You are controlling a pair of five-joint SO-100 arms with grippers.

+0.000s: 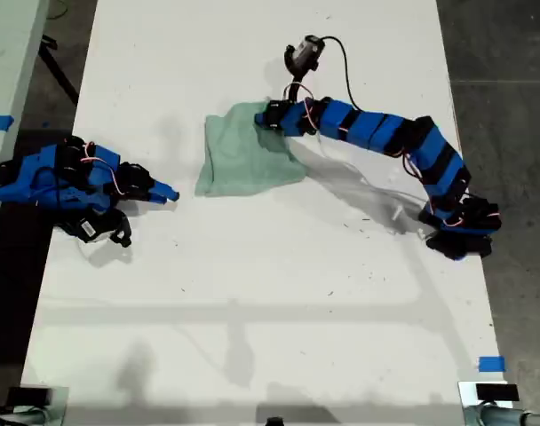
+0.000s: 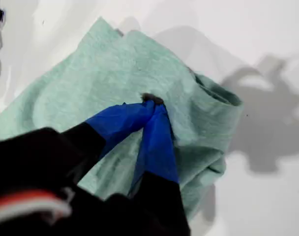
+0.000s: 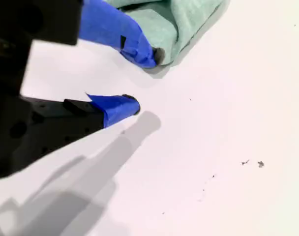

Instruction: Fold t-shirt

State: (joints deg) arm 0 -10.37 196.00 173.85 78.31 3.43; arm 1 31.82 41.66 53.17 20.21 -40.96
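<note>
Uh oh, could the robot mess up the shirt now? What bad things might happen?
Maybe. My first gripper has its fingers together on top of the folded t-shirt. It is not pinching cloth; if it did and lifted, the fold could pull open or bunch up.

My second gripper is open on the bare table, right beside the shirt's edge. Moving in carelessly could shove the shirt crooked.

A long white table (image 1: 252, 293) stands on dark grey floor (image 1: 501, 53), bits of blue tape (image 1: 490, 364) at its edges; lighting seems overhead, casting soft shadows.
</note>
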